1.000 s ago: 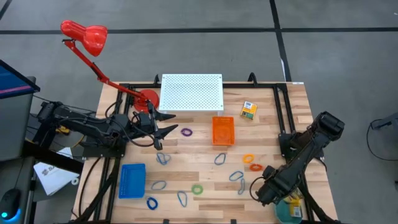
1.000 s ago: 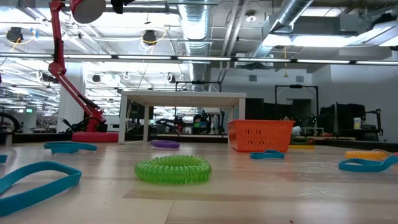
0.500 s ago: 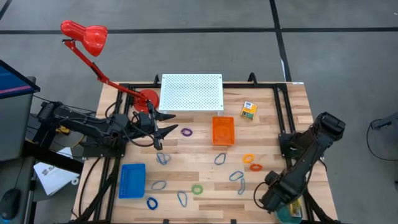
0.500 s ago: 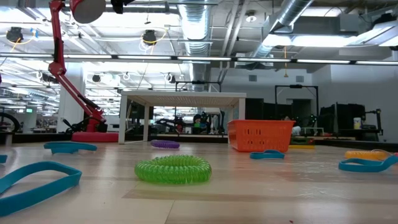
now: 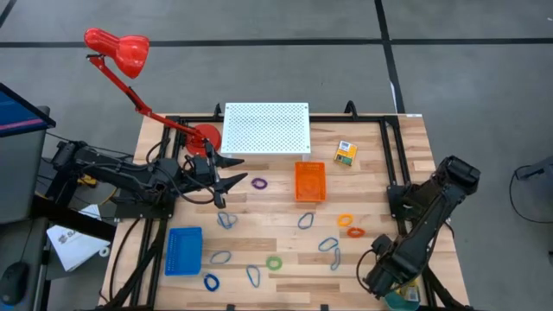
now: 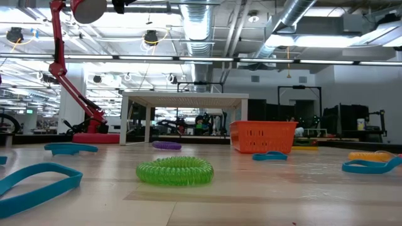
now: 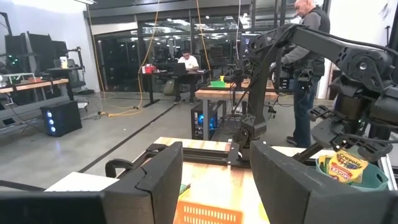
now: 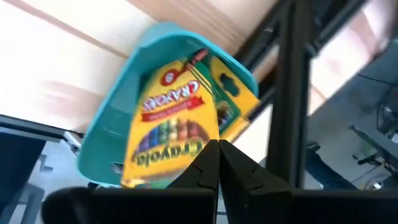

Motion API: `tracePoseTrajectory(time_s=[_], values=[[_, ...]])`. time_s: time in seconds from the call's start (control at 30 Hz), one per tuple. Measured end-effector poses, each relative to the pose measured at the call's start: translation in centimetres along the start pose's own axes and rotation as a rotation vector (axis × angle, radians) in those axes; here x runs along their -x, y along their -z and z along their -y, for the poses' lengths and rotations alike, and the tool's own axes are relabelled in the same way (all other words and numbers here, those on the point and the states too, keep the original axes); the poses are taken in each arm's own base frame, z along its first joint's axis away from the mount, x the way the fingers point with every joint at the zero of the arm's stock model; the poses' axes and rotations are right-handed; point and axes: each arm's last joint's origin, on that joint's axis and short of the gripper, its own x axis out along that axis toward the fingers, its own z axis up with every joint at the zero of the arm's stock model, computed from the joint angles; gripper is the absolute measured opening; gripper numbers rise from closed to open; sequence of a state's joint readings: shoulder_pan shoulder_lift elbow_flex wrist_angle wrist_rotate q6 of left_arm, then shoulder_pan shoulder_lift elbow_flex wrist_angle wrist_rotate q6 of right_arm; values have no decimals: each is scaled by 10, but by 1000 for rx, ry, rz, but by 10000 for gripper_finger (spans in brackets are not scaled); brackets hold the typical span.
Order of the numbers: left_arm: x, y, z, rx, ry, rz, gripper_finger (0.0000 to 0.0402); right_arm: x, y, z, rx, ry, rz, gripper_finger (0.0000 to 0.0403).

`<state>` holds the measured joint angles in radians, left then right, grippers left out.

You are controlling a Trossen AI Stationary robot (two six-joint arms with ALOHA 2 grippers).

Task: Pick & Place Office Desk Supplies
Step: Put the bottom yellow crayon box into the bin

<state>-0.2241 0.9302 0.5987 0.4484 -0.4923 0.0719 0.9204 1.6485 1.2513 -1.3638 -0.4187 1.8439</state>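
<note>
A yellow box (image 5: 346,153) lies at the table's far right. Coloured rings, such as the purple (image 5: 259,183), orange (image 5: 346,220) and green (image 5: 274,263) (image 6: 175,170) ones, and several blue-grey clip loops (image 5: 307,221) are scattered over the middle. My right gripper (image 5: 386,283) (image 8: 217,149) is shut and empty at the near right corner. It points steeply down over a teal tray (image 8: 124,81), in which a yellow crayon box (image 8: 168,124) lies. My left gripper (image 5: 229,181) (image 7: 214,186) stands open and level at the far left.
An orange tray (image 5: 310,181) stands mid-table, a blue tray (image 5: 183,250) near left. A white perforated board (image 5: 266,128) lies at the far edge, and a red desk lamp (image 5: 117,47) stands at the far left. People show in the room beyond (image 7: 308,62).
My right gripper has moved toward the table's near right corner, over the teal tray, rising a little and rolling about its own axis. The supplies on the table have stayed put.
</note>
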Motion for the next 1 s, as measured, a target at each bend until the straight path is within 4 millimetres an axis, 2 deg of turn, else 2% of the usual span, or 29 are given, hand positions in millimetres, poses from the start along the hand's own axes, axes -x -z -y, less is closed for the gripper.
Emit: tracePoseTrajectory(time_s=[0.13,0.3,0.53,0.73,1.0], values=[[0,0,0,-1,0,0,182,2,7,4,-31,23,9,1],[0,0,0,-1,0,0,182,0,16,0,-33,-36,-5,0],[0,0,0,1,0,0,182,-2,19,0,-43,-54,41,0],[0,0,0,3,0,3,182,-5,21,-13,22,-130,-3,0],[0,0,0,2,1,2,182,-21,30,-23,82,-65,-106,0]])
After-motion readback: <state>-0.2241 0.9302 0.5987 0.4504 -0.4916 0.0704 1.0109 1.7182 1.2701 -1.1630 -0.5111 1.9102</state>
